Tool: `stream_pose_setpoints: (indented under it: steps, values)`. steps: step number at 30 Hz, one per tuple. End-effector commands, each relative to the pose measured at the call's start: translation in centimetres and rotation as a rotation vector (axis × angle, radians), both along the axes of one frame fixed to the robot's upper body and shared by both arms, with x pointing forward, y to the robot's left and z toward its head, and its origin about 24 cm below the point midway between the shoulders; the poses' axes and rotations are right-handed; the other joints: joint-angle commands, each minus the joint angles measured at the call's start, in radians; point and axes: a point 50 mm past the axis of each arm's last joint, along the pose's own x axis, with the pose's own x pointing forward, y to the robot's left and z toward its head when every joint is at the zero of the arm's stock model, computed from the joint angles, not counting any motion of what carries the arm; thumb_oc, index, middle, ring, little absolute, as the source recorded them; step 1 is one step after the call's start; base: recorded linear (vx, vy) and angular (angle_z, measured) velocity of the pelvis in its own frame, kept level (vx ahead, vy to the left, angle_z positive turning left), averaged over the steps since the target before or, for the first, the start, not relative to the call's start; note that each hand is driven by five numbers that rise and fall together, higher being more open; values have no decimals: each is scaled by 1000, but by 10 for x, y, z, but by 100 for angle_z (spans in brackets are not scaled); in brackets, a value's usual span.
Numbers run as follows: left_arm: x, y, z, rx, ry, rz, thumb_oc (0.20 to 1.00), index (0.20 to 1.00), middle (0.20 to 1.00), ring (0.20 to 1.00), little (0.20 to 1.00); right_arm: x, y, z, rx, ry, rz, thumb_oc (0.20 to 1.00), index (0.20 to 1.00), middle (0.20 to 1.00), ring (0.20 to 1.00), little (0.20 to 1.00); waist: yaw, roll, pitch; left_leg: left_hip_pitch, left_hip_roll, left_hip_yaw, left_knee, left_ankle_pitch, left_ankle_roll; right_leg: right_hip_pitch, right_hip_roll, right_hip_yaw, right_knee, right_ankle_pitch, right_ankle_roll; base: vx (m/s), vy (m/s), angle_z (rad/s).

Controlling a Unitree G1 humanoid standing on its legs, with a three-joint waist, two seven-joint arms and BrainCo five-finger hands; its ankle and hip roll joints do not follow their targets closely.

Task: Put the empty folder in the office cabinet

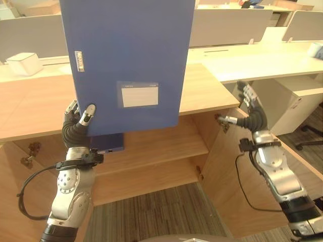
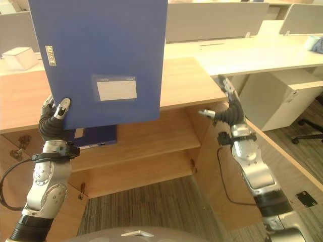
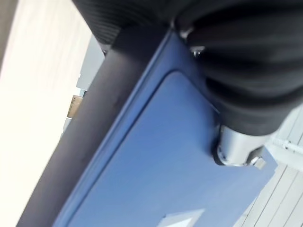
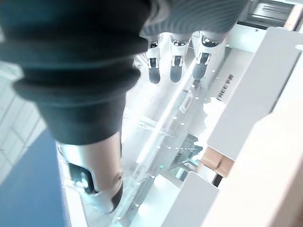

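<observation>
- While our left hand (image 1: 78, 125) grips the large blue plastic folder (image 1: 128, 60) at its lower corner, thumb on the front face and fingers curled behind, the folder stands upright above those fingers, in front of the open wooden cabinet (image 1: 151, 146).
- Our right hand (image 1: 251, 112) hangs free with fingers spread and straight, holding nothing, just beside the open wooden cabinet door (image 1: 237, 176).
- Below our left fingers, another blue folder (image 1: 108, 142) seems to sit already on the cabinet shelf (image 1: 161, 143), though it is mostly hidden.
- Risk, as we judge it: a one-corner pinch on so tall a sheet may let it swing or slip.
- Lowering it blind, its bottom edge could catch the light wooden countertop (image 1: 202, 88) or jam against the shelved folder.
</observation>
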Motion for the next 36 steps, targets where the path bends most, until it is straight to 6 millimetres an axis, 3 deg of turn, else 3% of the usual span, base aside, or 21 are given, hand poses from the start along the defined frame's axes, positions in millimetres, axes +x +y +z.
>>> stream_pose_setpoints:
  steps: [1, 6, 12, 22, 28, 36]
  values:
    - [4, -5, 32, -8, -155, -95, 200, 200, 200, 200, 200, 3, -3, 42, 48, -180, 17, 1000, 1000, 1000, 1000, 1000, 18, -41, -42, -30, 21, -66, -7, -22, -13, 12, -71, 2, 3, 8, 61, 0, 0, 0]
    - [0, -14, 23, -35, -105, -198, 200, 200, 200, 200, 200, 17, 9, 59, 97, -195, 79, 1000, 1000, 1000, 1000, 1000, 40, -51, -38, -31, 21, -66, -7, -22, -12, 12, -70, 2, 2, 9, 60, 0, 0, 0]
    - [-2, -23, 11, -7, -32, -311, 200, 200, 200, 200, 200, 27, 32, 59, 207, -74, 289, 1000, 1000, 1000, 1000, 1000, 44, -56, -37, -30, 22, -61, -9, -18, -15, 10, -68, 3, 2, 12, 59, 0, 0, 0]
    - [-5, -24, 12, 49, -22, -363, 200, 200, 200, 200, 200, 15, 57, 57, 252, 130, 639, 1000, 1000, 1000, 1000, 1000, 32, -63, -40, -26, 29, -53, -9, -12, -26, 3, -63, 5, 3, 16, 61, 0, 0, 0]
    - [-6, -19, 14, 86, -24, -361, 200, 200, 200, 200, 200, 5, 53, 67, 188, 179, 725, 1000, 1000, 1000, 1000, 1000, 23, -67, -43, -28, 34, -48, -9, -9, -34, -1, -60, 6, 3, 18, 64, 1, -1, -3]
    - [-9, -12, 18, 124, -50, -365, 200, 200, 200, 200, 200, -2, 11, 68, 137, 211, 641, 1000, 1000, 1000, 1000, 1000, 15, -69, -50, -28, 37, -48, -9, -9, -40, -2, -58, 2, 2, 16, 70, -2, 0, -2]
